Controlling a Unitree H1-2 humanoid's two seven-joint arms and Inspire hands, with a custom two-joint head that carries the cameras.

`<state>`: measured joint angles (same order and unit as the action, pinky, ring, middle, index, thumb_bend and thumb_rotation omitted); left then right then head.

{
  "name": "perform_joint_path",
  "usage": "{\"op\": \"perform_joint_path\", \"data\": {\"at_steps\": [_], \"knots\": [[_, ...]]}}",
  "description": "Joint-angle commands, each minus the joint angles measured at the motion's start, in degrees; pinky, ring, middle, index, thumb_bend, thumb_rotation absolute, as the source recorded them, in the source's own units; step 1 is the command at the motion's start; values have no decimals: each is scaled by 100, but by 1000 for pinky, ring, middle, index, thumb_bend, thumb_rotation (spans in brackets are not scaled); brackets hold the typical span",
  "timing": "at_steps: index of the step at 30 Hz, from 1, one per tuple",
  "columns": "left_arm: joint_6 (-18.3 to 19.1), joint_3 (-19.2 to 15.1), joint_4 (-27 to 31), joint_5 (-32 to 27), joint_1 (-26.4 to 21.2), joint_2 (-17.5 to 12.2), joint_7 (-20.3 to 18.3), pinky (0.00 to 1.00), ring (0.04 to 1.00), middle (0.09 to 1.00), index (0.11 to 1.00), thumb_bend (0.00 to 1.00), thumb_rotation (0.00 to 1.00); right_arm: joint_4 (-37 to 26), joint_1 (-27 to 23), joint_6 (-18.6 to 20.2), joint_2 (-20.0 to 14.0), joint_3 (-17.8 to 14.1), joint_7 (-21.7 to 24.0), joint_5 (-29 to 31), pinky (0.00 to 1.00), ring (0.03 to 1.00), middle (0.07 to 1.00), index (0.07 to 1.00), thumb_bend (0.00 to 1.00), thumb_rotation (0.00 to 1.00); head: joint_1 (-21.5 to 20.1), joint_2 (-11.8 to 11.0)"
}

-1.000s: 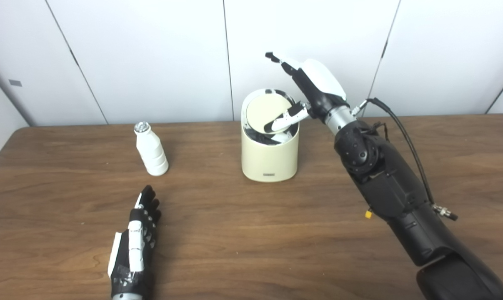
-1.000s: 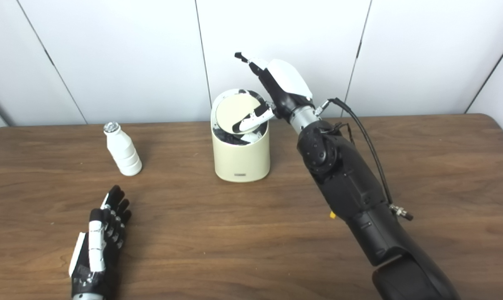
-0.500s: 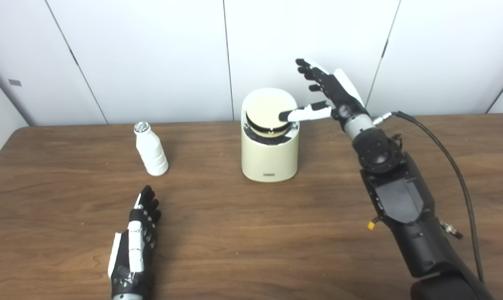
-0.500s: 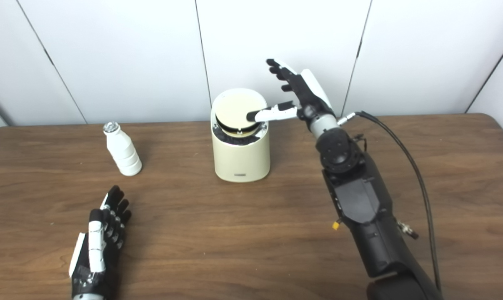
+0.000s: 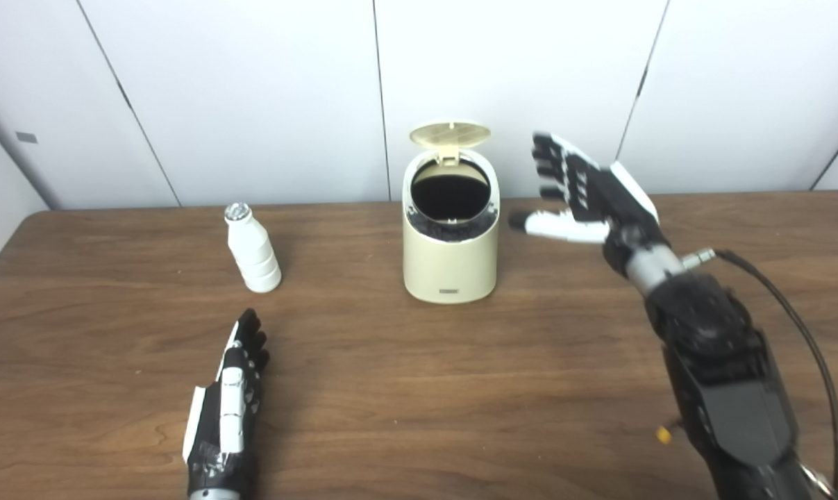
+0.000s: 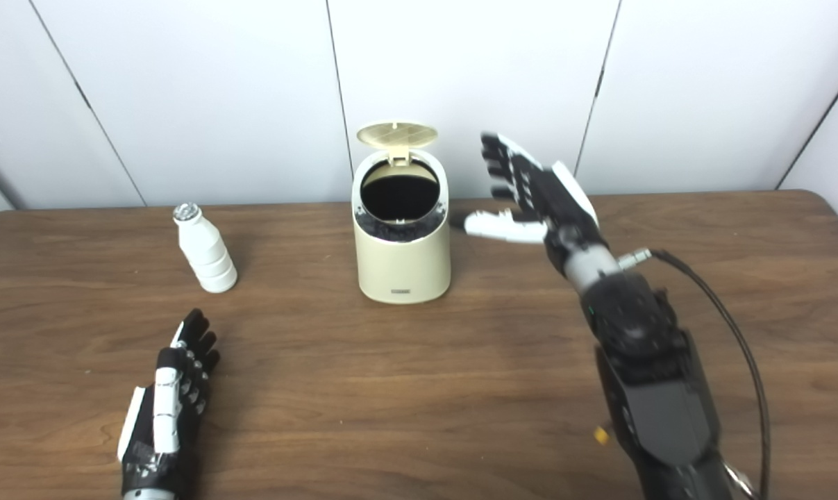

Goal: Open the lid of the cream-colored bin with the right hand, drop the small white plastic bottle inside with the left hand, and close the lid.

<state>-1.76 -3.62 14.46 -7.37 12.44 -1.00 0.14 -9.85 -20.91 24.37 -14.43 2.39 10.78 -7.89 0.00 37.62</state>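
The cream-colored bin stands at the middle back of the table, its round lid flipped up at the rear and its dark opening showing. A small white plastic bottle with a silver cap stands upright to the bin's left. My right hand is open, fingers spread, in the air just right of the bin and apart from it. Flat on the table near the front left lies my left hand, open and holding nothing, well short of the bottle.
The brown wooden table runs wide on all sides. White wall panels close the back. A black cable loops beside my right forearm.
The lid has sprung fully up and the bin is open. My right hand has pulled away from the lid, moving right and lower. The left hand and bottle have not moved.
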Motion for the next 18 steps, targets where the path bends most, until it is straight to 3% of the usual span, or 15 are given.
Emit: {"op": "perform_joint_path", "data": {"at_steps": [1, 5, 8, 10, 14, 18], "knots": [[-122, 4, 126, -14, 218, 15, -38, 1000, 1000, 1000, 1000, 542, 979, -389, -9, -299, -66, -33, -51, -21, 855, 919, 913, 904, 826, 403, 17, -10], [-114, -8, 123, -37, 206, -34, -86, 1000, 1000, 1000, 1000, 564, 970, -646, 506, -449, -35, -202, -219, 42, 901, 914, 904, 910, 715, 563, 19, 6], [-126, -18, 107, -65, 194, -59, -124, 1000, 1000, 1000, 1000, 567, 970, -793, 877, -477, 78, -490, -249, 441, 920, 927, 916, 914, 700, 660, 12, 11], [-105, -38, 105, -62, 184, -57, -117, 1000, 1000, 1000, 1000, 575, 968, -864, 1115, -580, 114, -620, -260, 549, 906, 920, 929, 931, 637, 723, -6, 13], [-88, -64, 114, -87, 169, -77, -134, 1000, 1000, 1000, 1000, 572, 968, -841, 1592, -1041, 160, -819, -285, 780, 942, 942, 953, 955, 622, 760, 2, 5], [-174, -114, 50, -103, 158, -85, -143, 1000, 1000, 1000, 1000, 579, 960, -762, 2041, -1501, 261, -891, -358, 871, 985, 982, 972, 962, 576, 895, -9, 19]]}}
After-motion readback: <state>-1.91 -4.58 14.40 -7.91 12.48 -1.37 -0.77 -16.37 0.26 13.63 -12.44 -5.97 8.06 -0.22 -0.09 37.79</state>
